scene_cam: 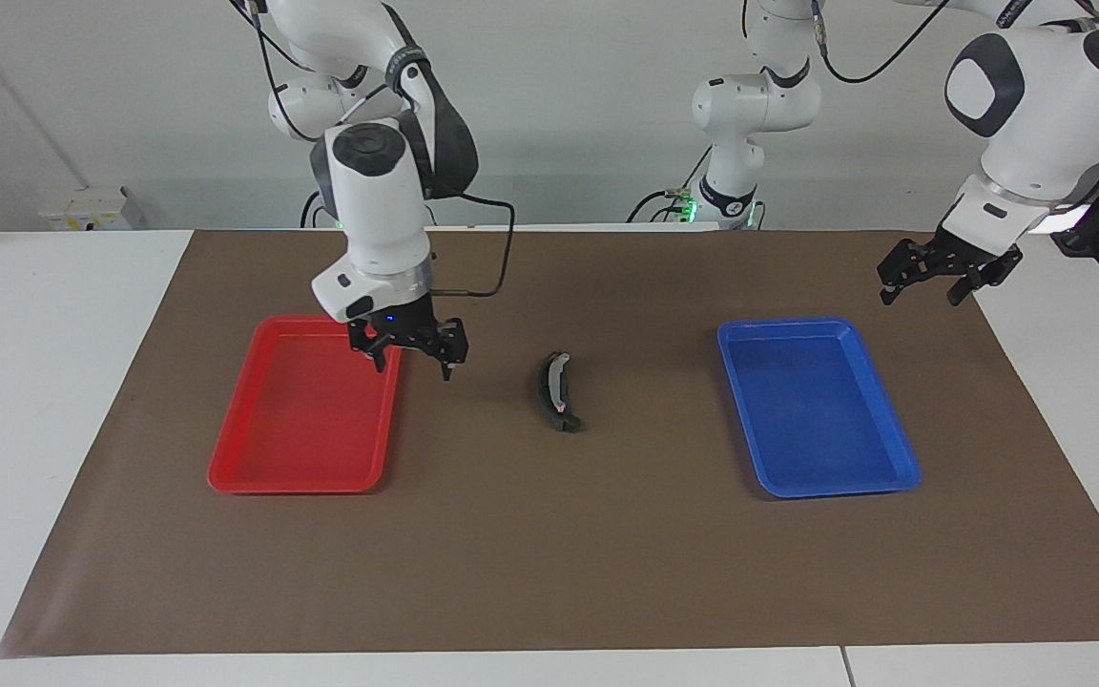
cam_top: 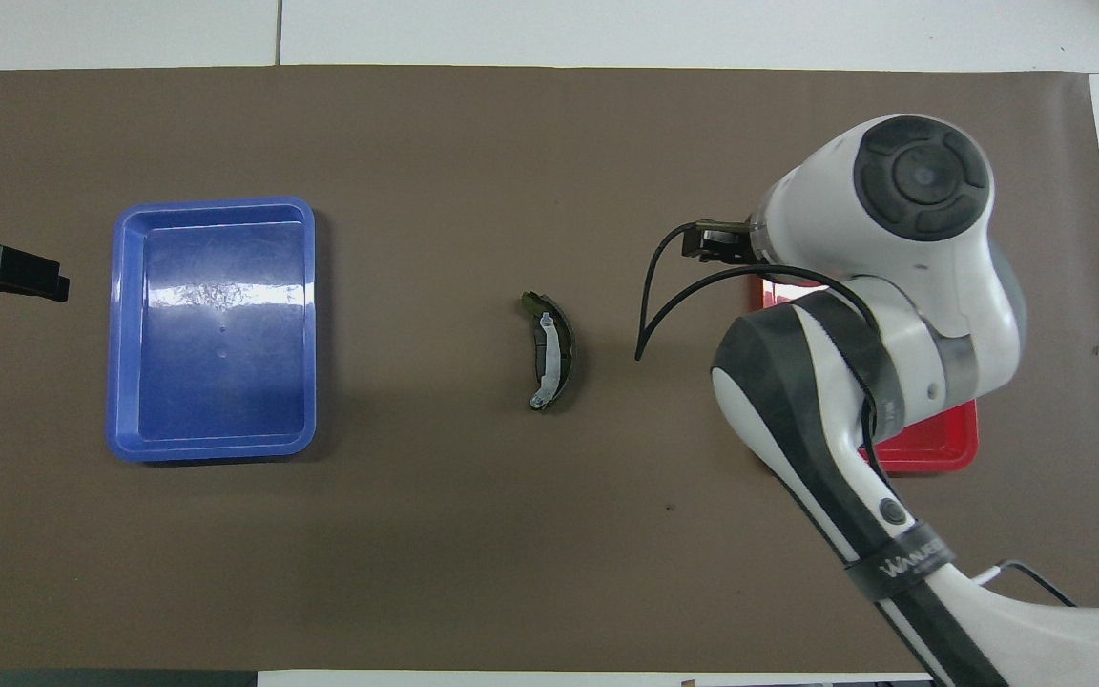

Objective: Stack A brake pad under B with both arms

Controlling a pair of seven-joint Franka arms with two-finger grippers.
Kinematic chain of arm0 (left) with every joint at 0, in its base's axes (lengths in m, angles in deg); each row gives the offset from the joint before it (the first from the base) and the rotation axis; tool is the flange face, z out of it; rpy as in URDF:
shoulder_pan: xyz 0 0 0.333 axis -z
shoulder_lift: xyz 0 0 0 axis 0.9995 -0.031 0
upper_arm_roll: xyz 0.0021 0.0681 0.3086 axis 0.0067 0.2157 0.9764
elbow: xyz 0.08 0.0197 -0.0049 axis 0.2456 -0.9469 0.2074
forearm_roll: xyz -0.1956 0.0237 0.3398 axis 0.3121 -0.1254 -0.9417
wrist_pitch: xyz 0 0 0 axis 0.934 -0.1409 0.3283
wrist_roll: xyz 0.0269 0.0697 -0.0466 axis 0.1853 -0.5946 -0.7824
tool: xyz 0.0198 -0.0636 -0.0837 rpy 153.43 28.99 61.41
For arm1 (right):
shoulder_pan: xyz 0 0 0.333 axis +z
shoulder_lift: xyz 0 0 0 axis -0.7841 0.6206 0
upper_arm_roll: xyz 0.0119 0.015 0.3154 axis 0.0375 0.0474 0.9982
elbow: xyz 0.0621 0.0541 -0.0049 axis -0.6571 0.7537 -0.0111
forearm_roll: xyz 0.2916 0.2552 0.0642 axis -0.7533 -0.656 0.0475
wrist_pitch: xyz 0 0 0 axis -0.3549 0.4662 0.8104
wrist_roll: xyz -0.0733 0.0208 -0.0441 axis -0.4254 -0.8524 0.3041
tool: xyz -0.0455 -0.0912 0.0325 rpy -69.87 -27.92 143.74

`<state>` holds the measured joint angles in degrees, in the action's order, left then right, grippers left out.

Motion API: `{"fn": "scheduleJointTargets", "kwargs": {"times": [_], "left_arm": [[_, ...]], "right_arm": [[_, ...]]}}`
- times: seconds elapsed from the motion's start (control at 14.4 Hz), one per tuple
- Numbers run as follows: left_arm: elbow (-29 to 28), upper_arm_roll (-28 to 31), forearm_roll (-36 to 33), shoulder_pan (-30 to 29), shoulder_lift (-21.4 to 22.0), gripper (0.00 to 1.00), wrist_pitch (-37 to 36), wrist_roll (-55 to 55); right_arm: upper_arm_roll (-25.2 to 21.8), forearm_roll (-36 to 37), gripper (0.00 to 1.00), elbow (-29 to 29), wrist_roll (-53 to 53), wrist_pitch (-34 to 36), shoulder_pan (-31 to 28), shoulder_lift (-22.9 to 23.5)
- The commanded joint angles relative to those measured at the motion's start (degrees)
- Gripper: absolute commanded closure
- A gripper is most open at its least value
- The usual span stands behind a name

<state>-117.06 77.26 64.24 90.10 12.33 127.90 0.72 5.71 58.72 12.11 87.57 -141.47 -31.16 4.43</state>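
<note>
B (scene_cam: 557, 389), a black crescent brake piece with a light grey strip, lies on the brown mat at the middle of the table, between the two trays; it also shows in the overhead view (cam_top: 550, 350). No separate A brake pad shows; I cannot tell whether it lies under B. My right gripper (scene_cam: 413, 367) is open and empty, up over the red tray's (scene_cam: 254, 468) edge nearest B; its own wrist hides it in the overhead view. My left gripper (scene_cam: 923, 292) is open and empty, waiting raised over the mat's edge at the left arm's end, beside the blue tray (scene_cam: 893, 477).
The red tray (cam_top: 922, 458) and the blue tray (cam_top: 211, 329) are both empty. The right arm (cam_top: 855, 382) covers most of the red tray from above. A black cable (cam_top: 650, 305) loops from its wrist toward B.
</note>
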Motion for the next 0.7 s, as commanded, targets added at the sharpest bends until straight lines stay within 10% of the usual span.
{"fn": "scheduleJointTargets", "kwargs": {"times": [0.0, 0.63], "left_arm": [[-0.2, -0.1, 0.6, 0.1, 0.2, 0.01, 0.0, -0.8], [-0.6, -0.1, 0.6, 0.0, 0.3, 0.01, 0.3, -3.8]], "right_arm": [[0.9, 0.8, 0.00, 1.4, -5.4, 4.1, -4.7, -3.5], [0.8, -0.1, 0.00, 1.2, -12.1, 16.4, -14.1, -12.4]]}}
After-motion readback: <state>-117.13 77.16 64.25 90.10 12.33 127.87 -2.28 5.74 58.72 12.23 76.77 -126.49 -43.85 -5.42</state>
